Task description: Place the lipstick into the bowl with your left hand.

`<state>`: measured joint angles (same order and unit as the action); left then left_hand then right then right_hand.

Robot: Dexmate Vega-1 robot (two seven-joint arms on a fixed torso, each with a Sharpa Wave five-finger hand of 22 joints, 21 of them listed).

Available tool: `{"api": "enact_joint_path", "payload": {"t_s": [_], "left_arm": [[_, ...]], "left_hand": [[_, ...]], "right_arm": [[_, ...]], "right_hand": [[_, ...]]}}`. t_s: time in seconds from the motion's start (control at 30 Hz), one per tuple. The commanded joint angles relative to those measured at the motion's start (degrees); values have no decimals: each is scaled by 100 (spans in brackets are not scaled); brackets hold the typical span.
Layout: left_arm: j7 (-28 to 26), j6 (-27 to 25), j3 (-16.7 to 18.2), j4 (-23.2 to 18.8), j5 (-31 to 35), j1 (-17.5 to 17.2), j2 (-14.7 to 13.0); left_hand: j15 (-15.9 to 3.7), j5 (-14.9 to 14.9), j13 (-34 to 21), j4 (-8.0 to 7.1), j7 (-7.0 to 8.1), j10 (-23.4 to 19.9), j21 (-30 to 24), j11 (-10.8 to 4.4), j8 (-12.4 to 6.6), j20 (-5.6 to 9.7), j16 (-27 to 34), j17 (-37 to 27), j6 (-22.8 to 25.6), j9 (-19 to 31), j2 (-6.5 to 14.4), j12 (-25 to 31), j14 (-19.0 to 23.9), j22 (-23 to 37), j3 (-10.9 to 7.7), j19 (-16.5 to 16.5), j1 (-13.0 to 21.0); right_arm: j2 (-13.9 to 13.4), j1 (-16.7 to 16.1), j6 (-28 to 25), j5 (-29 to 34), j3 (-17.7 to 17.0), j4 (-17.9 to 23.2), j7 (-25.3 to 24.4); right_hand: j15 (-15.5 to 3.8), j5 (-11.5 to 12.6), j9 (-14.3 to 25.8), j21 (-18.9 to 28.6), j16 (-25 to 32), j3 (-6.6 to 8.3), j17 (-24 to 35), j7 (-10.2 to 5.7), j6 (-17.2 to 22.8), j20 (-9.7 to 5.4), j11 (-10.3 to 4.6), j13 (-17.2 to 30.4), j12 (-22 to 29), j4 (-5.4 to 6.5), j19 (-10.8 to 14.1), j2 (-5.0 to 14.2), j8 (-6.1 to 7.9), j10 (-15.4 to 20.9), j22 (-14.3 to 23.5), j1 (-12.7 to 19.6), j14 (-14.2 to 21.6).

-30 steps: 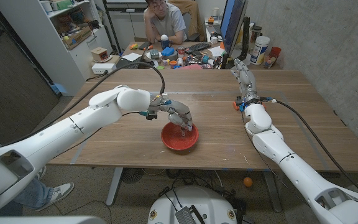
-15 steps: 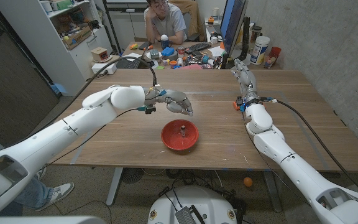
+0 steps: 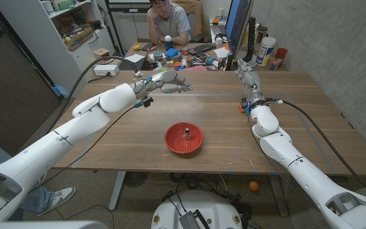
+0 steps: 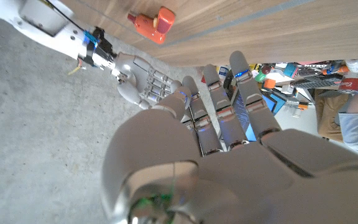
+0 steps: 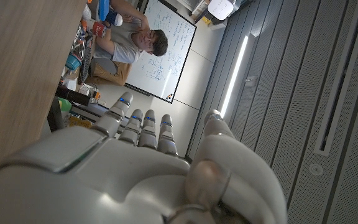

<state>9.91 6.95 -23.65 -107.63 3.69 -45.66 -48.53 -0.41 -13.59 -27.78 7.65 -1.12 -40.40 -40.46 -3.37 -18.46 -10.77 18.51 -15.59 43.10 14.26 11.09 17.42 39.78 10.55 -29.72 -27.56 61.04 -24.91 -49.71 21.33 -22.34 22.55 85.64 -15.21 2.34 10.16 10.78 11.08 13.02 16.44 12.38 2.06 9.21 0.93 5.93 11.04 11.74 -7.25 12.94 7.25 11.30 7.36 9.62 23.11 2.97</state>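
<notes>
The wooden surface point(image 3: 119, 137) carries a red bowl point(image 3: 183, 138) near its front middle, with a small dark lipstick point(image 3: 186, 133) standing upright inside it. Toward the right side a small orange object point(image 3: 241, 107) lies on the wood just beside the right arm; the left wrist view shows it as a blocky orange-red piece. Behind the far edge a second surface point(image 3: 189, 60) is crowded with small colourful items too blurred to tell apart, and a person sits at it.
</notes>
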Motion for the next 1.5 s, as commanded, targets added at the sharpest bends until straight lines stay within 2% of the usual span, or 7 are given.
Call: {"api": "enact_joint_path", "payload": {"t_s": [0.03, 0.2, 0.67, 0.8, 0.93, 1.1, 1.5], "left_arm": [[-1187, -231, 761, 284, -1002, -574, -7], [-1510, -229, 1081, 446, -1417, -817, 16], [-1739, 498, 1516, 1265, -2623, -1060, 425], [-1799, 386, 1540, 1282, -2742, -1108, 378], [-1556, 514, 1546, 1474, -2994, -1081, 358], [-1259, 727, 1528, 1685, -3197, -1051, 310], [-1076, 1003, 1552, 1635, -3308, -1232, 139]], "left_hand": [[-1, -17, -30, -77, -7, -24, 54, 33, -9, -30, 14, -41, -32, 40, 24, -20, -43, 13, -65, 143, -77], [51, -3, -47, -220, -22, 61, 123, 70, 43, -77, -70, -40, -122, 50, 12, -62, -206, 13, -105, 340, -227], [343, -13, 141, -1086, -123, 864, 360, 360, 532, -85, -447, 6, -696, -15, -117, -482, -896, 15, -145, 883, -1410], [452, -155, 265, -979, -168, 1181, 613, 484, 699, -110, -679, 55, -954, -60, 0, -600, -1500, 34, -480, 1495, -1453], [529, -65, 424, -1135, -187, 1710, 747, 587, 844, 6, -711, 18, -1606, -135, -217, -671, -1987, 76, -234, 1885, -2008], [563, 51, 583, -1130, -216, 2163, 924, 664, 847, 15, -782, 89, -2306, -230, -469, -673, -2458, 69, 63, 2264, -2513], [531, 77, 683, -1027, -281, 2286, 1090, 703, 745, 198, -790, 220, -2284, -265, -508, -623, -2697, 29, 95, 2528, -2655]], "right_arm": [[27, 22, 16, 110, 77, -24, -3], [33, 17, 22, 175, 92, -8, -44], [48, -6, 80, 383, 104, 32, -189], [32, -37, 69, 446, 100, 74, -240], [-27, -75, 104, 488, 84, 111, -221], [-119, -100, 41, 574, 72, 213, -222], [-185, -433, -311, 849, 77, 840, -585]], "right_hand": [[-1, 22, 14, -18, -1, -7, 32, -13, 61, -8, 4, 28, -1, -9, 3, -12, 6, 33, 17, 58, 62], [-11, 24, 14, -60, -21, -13, 32, -19, 98, -38, -9, 29, -4, -13, -126, -13, 17, 28, 17, 64, 19], [-38, 27, 15, -27, 15, -27, 32, -17, 195, -68, -18, 29, 38, -16, -83, -16, 45, 153, 15, 71, 123], [-48, 29, 15, -29, 17, -30, 30, -9, 216, -84, -29, 29, 43, -19, -91, -19, 50, 171, 15, 75, 134], [-85, 35, 15, -55, -47, -30, 16, -21, 274, -111, -27, 29, 38, -40, -182, -30, 62, 176, 14, 106, 4], [-104, 36, 15, -74, -74, -38, 7, -24, 279, -126, -33, 29, 23, -46, -262, -42, 55, 151, 13, 113, -50], [-102, 38, 15, -73, -80, -51, -1, -32, 296, -124, -43, 29, 18, -47, -299, -56, 52, 148, 12, 113, -52]]}}
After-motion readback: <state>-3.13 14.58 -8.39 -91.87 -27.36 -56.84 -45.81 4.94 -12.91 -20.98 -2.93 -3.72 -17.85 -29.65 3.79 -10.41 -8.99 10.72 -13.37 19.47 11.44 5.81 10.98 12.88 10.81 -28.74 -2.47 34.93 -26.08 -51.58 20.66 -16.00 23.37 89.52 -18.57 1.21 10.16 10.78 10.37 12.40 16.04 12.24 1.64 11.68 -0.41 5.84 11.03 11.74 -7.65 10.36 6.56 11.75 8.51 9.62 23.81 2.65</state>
